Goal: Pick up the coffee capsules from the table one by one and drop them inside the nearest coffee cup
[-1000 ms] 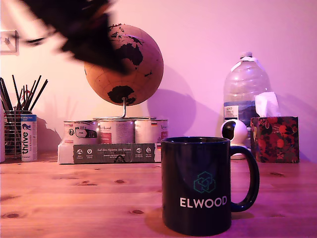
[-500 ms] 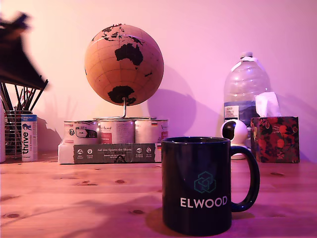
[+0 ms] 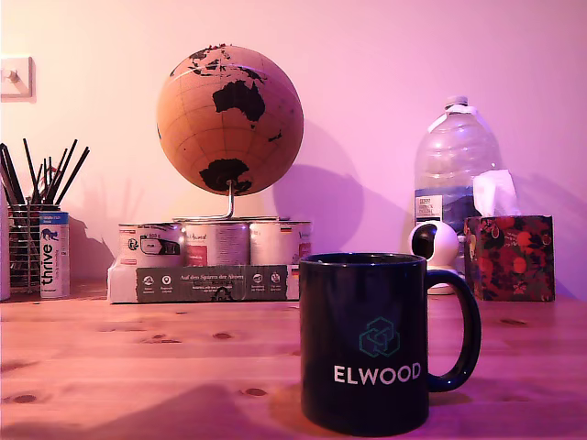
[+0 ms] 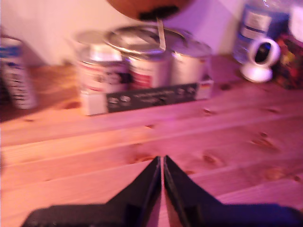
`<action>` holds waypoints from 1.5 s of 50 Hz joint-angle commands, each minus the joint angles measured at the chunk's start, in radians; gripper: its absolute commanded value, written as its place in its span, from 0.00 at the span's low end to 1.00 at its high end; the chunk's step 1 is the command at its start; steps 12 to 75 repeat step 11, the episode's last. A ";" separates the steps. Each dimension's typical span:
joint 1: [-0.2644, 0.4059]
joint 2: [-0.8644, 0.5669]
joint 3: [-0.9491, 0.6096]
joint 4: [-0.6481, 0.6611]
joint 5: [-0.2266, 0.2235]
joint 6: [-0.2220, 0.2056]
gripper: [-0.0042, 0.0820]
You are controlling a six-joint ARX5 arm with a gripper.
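Gone from the exterior view, where a dark blur crossed the upper left a moment ago; probably swinging off to hunt a capsule. Gripper (image 4: 162,163) clenched, empty, over bare table (image 4: 71,156). One ELWOOD mug (image 3: 364,342) lower right, three tins (image 3: 214,243), no capsules seen.

The tool (image 4: 162,163) is matte black: two flat, wedge-shaped fingers (image 4: 142,189) tapering to slim points from a broad dark base.

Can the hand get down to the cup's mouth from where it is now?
Probably yes. The coffee cup stands alone on bare table with nothing over its rim. The hand, fingers together, is out of the exterior view, so its distance is unclear.
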 commanded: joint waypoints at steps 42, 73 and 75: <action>0.003 -0.147 -0.020 -0.035 -0.015 -0.006 0.03; 0.003 -0.147 -0.020 -0.035 -0.015 -0.006 0.03; 0.003 -0.147 -0.020 -0.035 -0.015 -0.006 0.03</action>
